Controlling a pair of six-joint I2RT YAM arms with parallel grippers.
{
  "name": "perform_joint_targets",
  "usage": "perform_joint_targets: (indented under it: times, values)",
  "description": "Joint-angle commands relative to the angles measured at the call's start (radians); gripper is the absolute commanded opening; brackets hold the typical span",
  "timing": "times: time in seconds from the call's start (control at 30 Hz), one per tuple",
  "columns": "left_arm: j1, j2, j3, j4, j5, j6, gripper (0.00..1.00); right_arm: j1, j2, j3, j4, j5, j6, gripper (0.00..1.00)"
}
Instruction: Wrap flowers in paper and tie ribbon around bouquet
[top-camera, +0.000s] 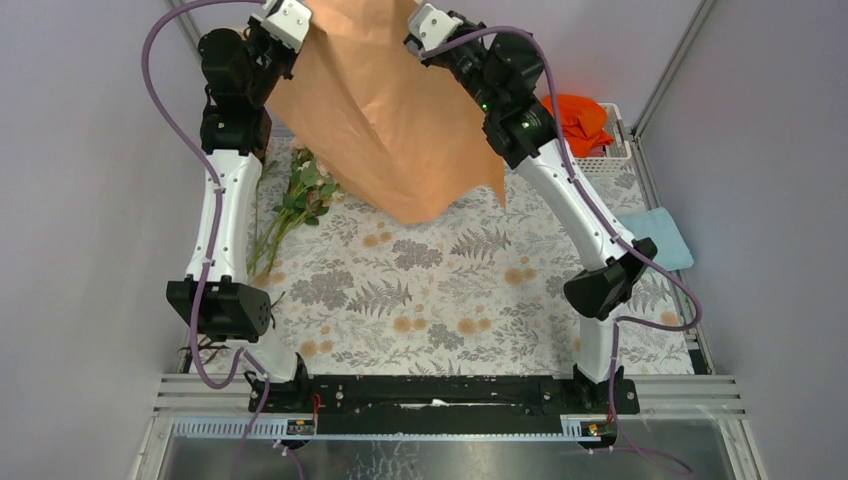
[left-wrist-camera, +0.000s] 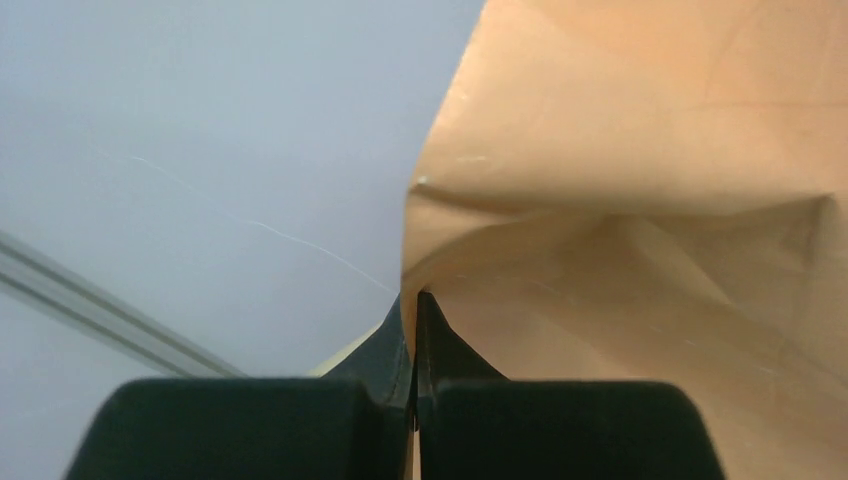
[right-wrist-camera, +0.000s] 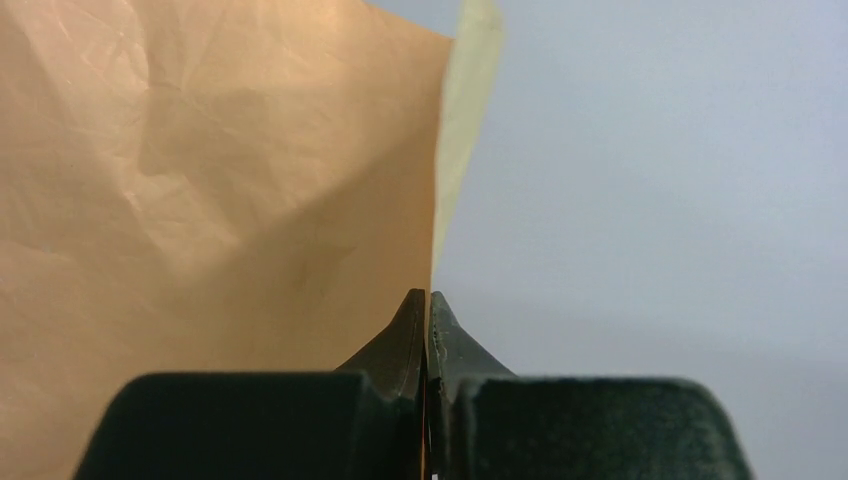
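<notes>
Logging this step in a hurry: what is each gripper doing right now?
Left gripper: closed, pinching one edge of the paper.
Right gripper: closed, pinching another edge of the paper.

Top view looks down over the table (top-camera: 450, 300) from behind; wrist views sit close on the paper (top-camera: 390, 110), common to all.

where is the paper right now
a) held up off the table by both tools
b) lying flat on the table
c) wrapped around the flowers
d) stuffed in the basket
A: the paper hangs above the table, pinched at its upper edge by the left tool and the right tool, while the flowers lie unwrapped below it.
</notes>
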Motion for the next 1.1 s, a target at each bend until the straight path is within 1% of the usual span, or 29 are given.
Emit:
perform_joint_targets:
  times: [0.0, 0.07, 0.13, 0.23, 0.3, 0.4, 0.47, 0.5, 0.57, 0.67, 0.73, 0.8, 0.87, 0.9, 0.93, 1.0, 1.03, 1.07]
  values:
    - [-0.009, 0.01, 0.064, 0.149, -0.15, 0.001, 0.0, 0.003, -0.039, 0.101, 0.1, -0.03, -0.049, 0.0]
    - [-0.009, -0.014, 0.051, 0.183, -0.171, -0.002, 0.0, 0.006, -0.086, 0.019, 0.103, -0.06, -0.054, 0.0]
    - [-0.009, -0.066, -0.026, 0.213, -0.159, 0.001, 0.0, 0.017, -0.164, -0.125, 0.114, -0.087, -0.068, 0.0]
    - [-0.01, -0.151, -0.201, 0.191, -0.1, 0.043, 0.0, 0.066, -0.334, -0.426, 0.125, -0.121, -0.183, 0.0]
    - [-0.011, -0.194, -0.325, 0.16, -0.096, 0.096, 0.0, 0.097, -0.435, -0.616, 0.091, -0.159, -0.227, 0.0]
    - [-0.009, -0.251, -0.543, 0.144, -0.101, 0.195, 0.0, 0.124, -0.568, -0.877, 0.02, -0.231, -0.216, 0.0]
    - [-0.008, -0.294, -0.699, 0.111, -0.075, 0.263, 0.0, 0.152, -0.651, -1.07, 0.048, -0.26, -0.21, 0.0]
    - [-0.009, -0.313, -0.753, 0.091, -0.059, 0.288, 0.0, 0.173, -0.686, -1.159, 0.061, -0.259, -0.207, 0.0]
    - [-0.009, -0.337, -0.821, 0.031, -0.035, 0.326, 0.0, 0.225, -0.728, -1.287, 0.078, -0.245, -0.175, 0.0]
    - [-0.009, -0.364, -0.894, -0.026, -0.012, 0.358, 0.0, 0.308, -0.737, -1.39, 0.01, -0.222, -0.141, 0.0]
    - [-0.011, -0.381, -0.903, -0.095, 0.009, 0.365, 0.0, 0.377, -0.733, -1.42, -0.046, -0.161, -0.133, 0.0]
    - [-0.01, -0.403, -0.888, -0.21, 0.041, 0.385, 0.0, 0.438, -0.739, -1.442, -0.098, -0.131, -0.091, 0.0]
    - [-0.012, -0.428, -0.879, -0.336, 0.056, 0.428, 0.0, 0.48, -0.746, -1.46, -0.143, -0.152, -0.041, 0.01]
    - [-0.012, -0.44, -0.883, -0.4, 0.06, 0.451, 0.0, 0.505, -0.745, -1.47, -0.159, -0.17, -0.013, 0.03]
    - [-0.013, -0.452, -0.898, -0.453, 0.064, 0.474, 0.0, 0.527, -0.741, -1.481, -0.169, -0.186, 0.021, 0.06]
    - [-0.016, -0.478, -0.96, -0.536, 0.078, 0.504, 0.0, 0.573, -0.723, -1.506, -0.184, -0.203, 0.075, 0.14]
    - [-0.021, -0.495, -1.001, -0.568, 0.085, 0.519, 0.0, 0.592, -0.712, -1.516, -0.186, -0.205, 0.108, 0.22]
    - [-0.023, -0.511, -1.04, -0.601, 0.088, 0.53, 0.0, 0.608, -0.71, -1.521, -0.186, -0.211, 0.144, 0.36]
